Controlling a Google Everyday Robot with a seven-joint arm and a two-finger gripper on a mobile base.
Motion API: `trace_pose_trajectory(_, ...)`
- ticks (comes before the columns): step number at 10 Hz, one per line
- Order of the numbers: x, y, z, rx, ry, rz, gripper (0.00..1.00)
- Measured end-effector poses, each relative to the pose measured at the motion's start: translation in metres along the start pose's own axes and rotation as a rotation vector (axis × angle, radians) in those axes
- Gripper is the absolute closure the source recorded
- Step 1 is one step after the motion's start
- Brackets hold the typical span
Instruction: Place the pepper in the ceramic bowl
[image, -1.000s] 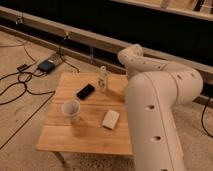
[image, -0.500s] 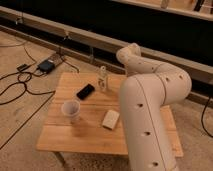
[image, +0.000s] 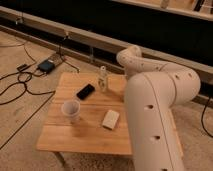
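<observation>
Hand: not seen in this view. The arm (image: 150, 115) fills the right of the scene as a thick cream body. It rises from the near right edge, bends at a rounded joint, and its far end curls back left above the far right corner of the tabletop (image: 60, 140). We find no grasping end past that curl, so we cannot tell whether the hand is spread, pressed together or pinching anything.

Pepper and ceramic bowl: neither shows. The arm covers the whole right part of the tabletop, and we cannot tell what lies behind it.

Tabletop: pale wood planks, low, standing on a bare floor.

On its visible left and middle part we note:
- a white cup (image: 71, 109), upright, near the left edge, mouth up.
- a flat black device (image: 85, 91), lying flat, farther back and just right of the cup, not touching it.
- a pale upright bottle-like item (image: 103, 78), near the far edge, right of the black device; too blurred to name more exactly.
- a pale rectangular block (image: 111, 119), lying flat near the middle, just left of the arm, well apart from the cup.

Floor, far left: a small bluish box (image: 46, 65) with dark cables (image: 20, 87) running from it towards the left. A dark wall with a pale ledge runs along the far side.
</observation>
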Motion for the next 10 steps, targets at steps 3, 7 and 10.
trace_pose_trajectory(3,-0.004,-0.013,-0.004,0.023,-0.013,0.018,0.26)
trace_pose_trajectory(7,-0.004,0.002,-0.009,0.016,-0.034,0.002,0.26)
trace_pose_trajectory(10,0.009,0.018,-0.019,-0.039,-0.036,0.000,0.26)
